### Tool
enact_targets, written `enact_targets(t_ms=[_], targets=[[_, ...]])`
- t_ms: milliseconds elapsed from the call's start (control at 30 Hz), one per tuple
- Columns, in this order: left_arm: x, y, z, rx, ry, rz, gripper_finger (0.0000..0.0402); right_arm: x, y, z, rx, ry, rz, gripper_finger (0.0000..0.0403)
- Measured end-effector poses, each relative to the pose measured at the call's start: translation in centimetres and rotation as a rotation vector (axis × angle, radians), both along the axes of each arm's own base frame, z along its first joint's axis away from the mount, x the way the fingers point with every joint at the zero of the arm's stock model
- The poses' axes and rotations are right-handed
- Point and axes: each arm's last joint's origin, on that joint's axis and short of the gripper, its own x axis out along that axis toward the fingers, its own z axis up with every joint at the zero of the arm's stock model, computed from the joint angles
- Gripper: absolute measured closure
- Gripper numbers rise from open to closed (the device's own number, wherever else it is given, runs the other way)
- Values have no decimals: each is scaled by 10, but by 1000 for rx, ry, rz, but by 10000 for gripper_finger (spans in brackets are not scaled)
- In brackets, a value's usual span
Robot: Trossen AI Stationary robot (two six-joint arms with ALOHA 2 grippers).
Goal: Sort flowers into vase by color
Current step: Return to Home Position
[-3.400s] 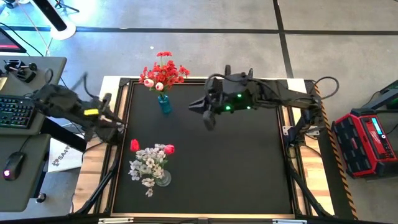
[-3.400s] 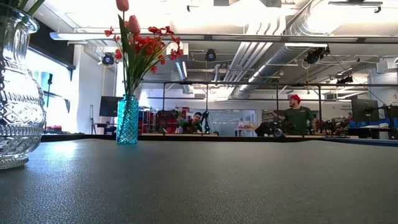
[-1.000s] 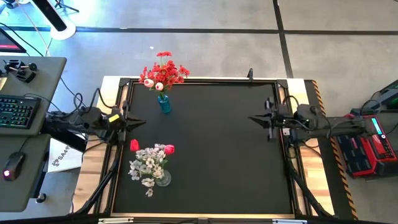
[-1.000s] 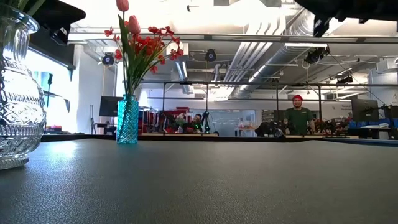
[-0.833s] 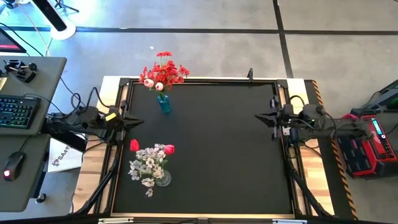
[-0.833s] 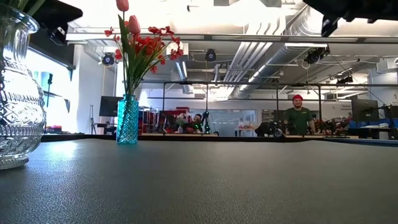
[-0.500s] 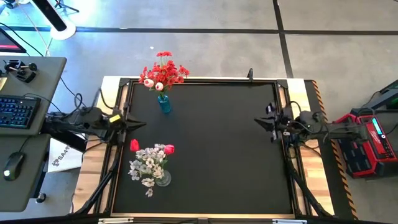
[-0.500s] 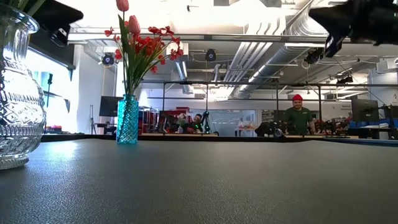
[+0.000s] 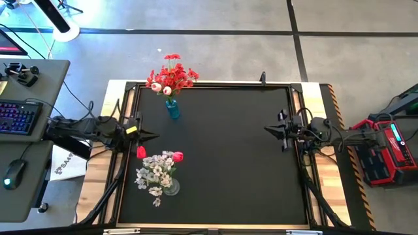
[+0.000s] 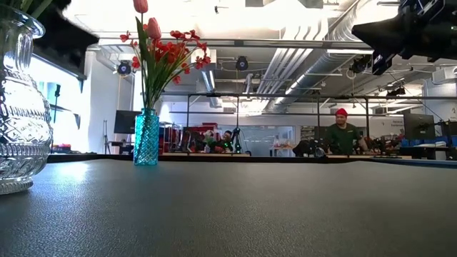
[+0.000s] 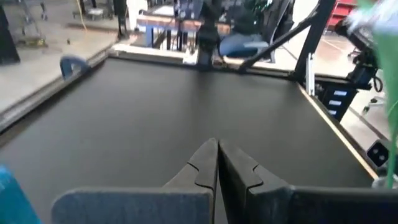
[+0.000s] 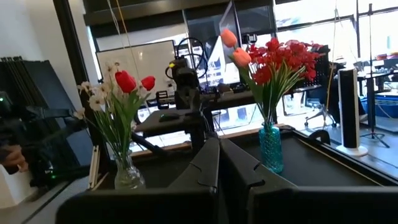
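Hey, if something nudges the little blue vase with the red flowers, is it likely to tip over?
Probably easily: the blue vase is narrow, and the red flowers spread tall and wide above it, so it looks top-heavy. Its textured body looks like glass, so likely slick and breakable.

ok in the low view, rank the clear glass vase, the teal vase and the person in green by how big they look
1. clear glass vase, largest by far, but nearest the camera
2. teal vase and person in green look about alike, so unranked
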Motion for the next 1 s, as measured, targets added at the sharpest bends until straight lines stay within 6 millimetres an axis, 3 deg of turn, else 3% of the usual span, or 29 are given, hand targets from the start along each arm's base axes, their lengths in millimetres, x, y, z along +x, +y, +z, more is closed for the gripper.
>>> enact_targets(t_ms=[133,433,667,1000], targets=[[0,-1,-24,-45,11,-4,401,0,0,-1,23,5,11,403],[7,-4,-52,-94,-111,-78,401,0,1,-2,56,18,37,403],[10,-3,-53,-74,-187,-83,401,0,-1,-2,120,12,41,403],[13,1,-56,-57,-231,-44,401,-7,-1,-7,24,56,12,403]])
